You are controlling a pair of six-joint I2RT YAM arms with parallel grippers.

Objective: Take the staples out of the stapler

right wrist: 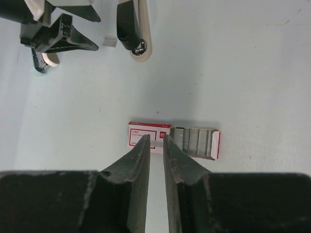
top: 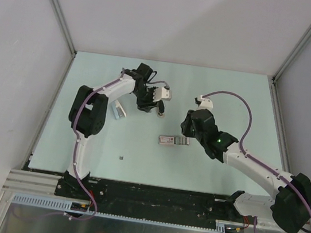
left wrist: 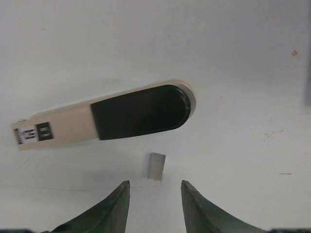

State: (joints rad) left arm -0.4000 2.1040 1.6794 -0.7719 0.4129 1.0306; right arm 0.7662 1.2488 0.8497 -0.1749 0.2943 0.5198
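Grey panel walls close in a pale table. A staple box lies near its middle and serves as the reference for everything else.

Farthest left of the box, the left arm reaches toward the back wall. In its wrist view the left jaws stand well apart with nothing between them. Both dark fingers hang over bare table.

Just past the fingertips lies a short grey staple strip, on its own and touching nothing. Directly beyond it is the stapler. It is a beige bar lying flat on the table, with a dark pad over its rounded end and a small label at the other end. From the right wrist view, the stapler sits beyond the box and to its left, with open table in between. The strip lies just to the left of its rounded end. A dark speck sits on the table left of the box and nearer the arm bases.

The box has a red-and-white sleeve. Its tray is slid out to the right, showing grey rows of staples.

The right arm comes in from the right of the box. The right jaws are above the sleeve end with only a narrow slot between the fingers. They pinch nothing.
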